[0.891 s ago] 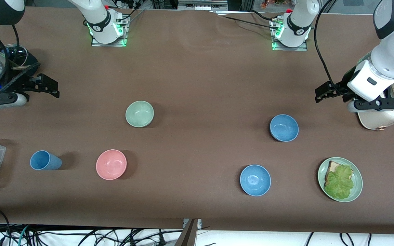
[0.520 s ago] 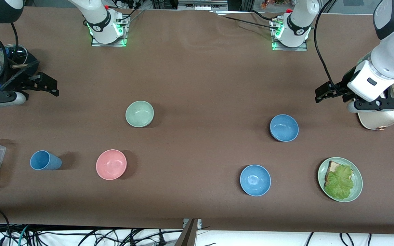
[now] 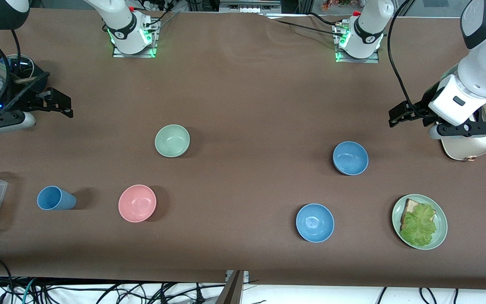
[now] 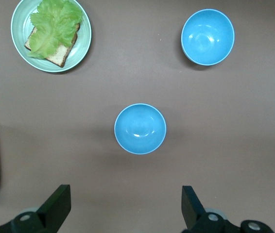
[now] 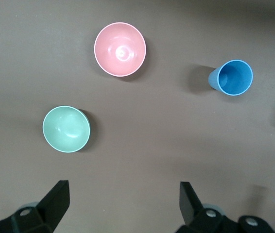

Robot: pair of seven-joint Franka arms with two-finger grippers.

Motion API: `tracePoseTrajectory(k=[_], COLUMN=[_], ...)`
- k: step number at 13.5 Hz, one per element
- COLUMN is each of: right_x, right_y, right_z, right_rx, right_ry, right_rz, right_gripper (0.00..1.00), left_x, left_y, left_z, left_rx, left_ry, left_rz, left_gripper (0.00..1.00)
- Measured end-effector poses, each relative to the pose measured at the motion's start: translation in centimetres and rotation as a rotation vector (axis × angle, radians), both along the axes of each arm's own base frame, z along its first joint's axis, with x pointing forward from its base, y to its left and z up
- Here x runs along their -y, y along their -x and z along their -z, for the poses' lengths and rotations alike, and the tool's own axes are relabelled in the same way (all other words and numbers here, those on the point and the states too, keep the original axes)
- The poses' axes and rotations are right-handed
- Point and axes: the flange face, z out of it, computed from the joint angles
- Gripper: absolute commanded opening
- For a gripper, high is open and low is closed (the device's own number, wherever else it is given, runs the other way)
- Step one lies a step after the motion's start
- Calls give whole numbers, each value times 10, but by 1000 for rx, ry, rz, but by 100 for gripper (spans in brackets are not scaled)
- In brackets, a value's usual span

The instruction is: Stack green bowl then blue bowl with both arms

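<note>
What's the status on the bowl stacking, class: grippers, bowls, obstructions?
Left gripper open beside the toaster, right gripper open at its table end. Green bowl and blue bowl apart, unstacked. Nothing between them.

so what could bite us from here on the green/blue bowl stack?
1. Wrong pick: the blue bowl has a glossier blue bowl close by, nearer the camera. The open left claw could take either.
2. The green bowl sits far from the blue one, so both arms may crowd mid-table when stacking.
3. The open right claw has the pink bowl nearby as a decoy.
</note>
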Motion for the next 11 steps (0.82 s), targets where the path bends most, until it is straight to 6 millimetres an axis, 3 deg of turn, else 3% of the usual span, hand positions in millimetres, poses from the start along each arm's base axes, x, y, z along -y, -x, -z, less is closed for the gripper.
tracePoseTrajectory(k=[11], right_x=[-4], right_y=[1], right_z=[1], right_rx=[-5], right_ry=[0], right_rz=[-8], right_gripper=[100], left_x=[-11], left_y=[-1], left_z=[0], left_rx=[-1], left_ry=[-1], left_rz=[-19], left_gripper=[100])
